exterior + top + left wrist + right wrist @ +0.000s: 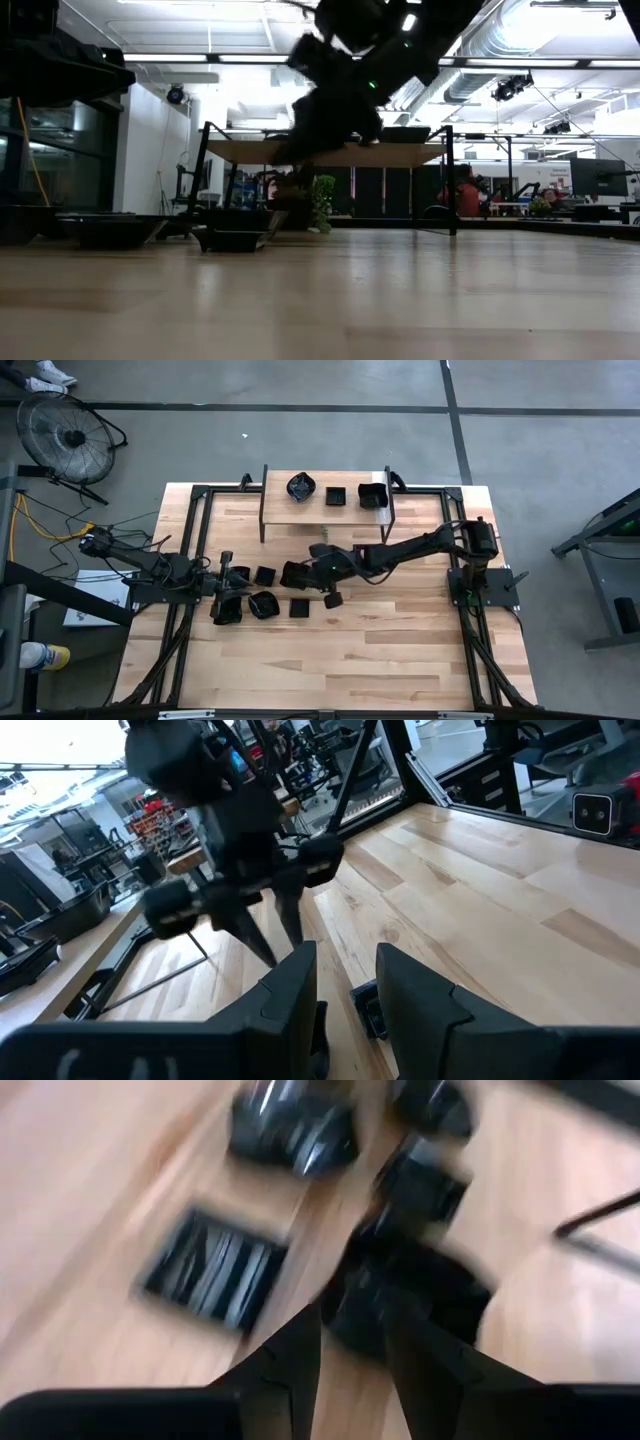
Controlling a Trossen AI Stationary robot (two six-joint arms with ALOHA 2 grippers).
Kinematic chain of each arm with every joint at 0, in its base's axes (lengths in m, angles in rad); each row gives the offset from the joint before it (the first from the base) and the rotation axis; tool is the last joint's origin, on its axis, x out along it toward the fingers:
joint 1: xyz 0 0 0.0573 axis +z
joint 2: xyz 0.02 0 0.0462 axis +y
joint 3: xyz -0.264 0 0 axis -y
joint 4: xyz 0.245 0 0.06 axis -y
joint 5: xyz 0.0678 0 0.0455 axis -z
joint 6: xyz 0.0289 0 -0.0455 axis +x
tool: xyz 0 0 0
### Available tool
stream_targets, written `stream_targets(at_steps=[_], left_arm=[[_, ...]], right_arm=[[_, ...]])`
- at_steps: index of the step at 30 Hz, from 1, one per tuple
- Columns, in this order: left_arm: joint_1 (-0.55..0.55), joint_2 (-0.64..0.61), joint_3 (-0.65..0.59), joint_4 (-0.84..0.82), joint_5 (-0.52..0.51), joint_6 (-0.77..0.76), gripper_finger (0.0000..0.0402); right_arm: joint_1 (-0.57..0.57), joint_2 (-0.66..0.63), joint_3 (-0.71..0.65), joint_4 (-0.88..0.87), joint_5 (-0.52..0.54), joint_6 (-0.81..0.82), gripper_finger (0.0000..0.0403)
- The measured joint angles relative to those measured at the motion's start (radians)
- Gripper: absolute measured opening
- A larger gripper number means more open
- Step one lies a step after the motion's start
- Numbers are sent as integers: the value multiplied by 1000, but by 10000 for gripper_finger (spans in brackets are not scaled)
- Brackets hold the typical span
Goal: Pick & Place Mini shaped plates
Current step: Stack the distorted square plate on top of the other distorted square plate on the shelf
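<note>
Several small black mini shaped plates lie on the wooden table, among them a square one (265, 575), a rounded one (264, 604) and a ribbed square one (299, 606) (215, 1270). Three more plates (336, 496) rest on a raised shelf (325, 515) at the far edge. My right gripper (295, 573) (352, 1318) reaches in from the right, tilted down over the group. It is open, hanging above a dark plate (425, 1290) with nothing between its fingers. My left gripper (238, 576) (347, 960) waits level at the left, open and holding nothing.
Black frame rails (195, 540) border the table on both sides. The shelf stands on thin legs (452, 180) at the far middle. The near half of the table (330, 660) is bare wood. A fan (65, 435) stands on the floor beyond the far left corner.
</note>
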Motion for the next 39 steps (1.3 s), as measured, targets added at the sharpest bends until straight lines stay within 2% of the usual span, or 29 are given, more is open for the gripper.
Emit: stream_targets(at_steps=[4,7,15,19,22,27,39], left_arm=[[0,0,0,0,0,0,103],[0,0,0,0,0,0,103],[0,0,0,0,0,0,103],[0,0,0,0,0,0,103],[0,0,0,0,0,0,103],[0,0,0,-1,0,0,103],[0,0,0,0,2,0,103]], right_arm=[[0,0,0,-116,35,-88,108],[0,0,0,-154,39,-225,108],[8,0,0,-156,36,-630,108],[8,0,0,-94,50,-783,108],[8,9,1,-35,37,-843,108],[7,46,1,-43,33,-929,108],[-5,112,1,64,29,-1015,108]])
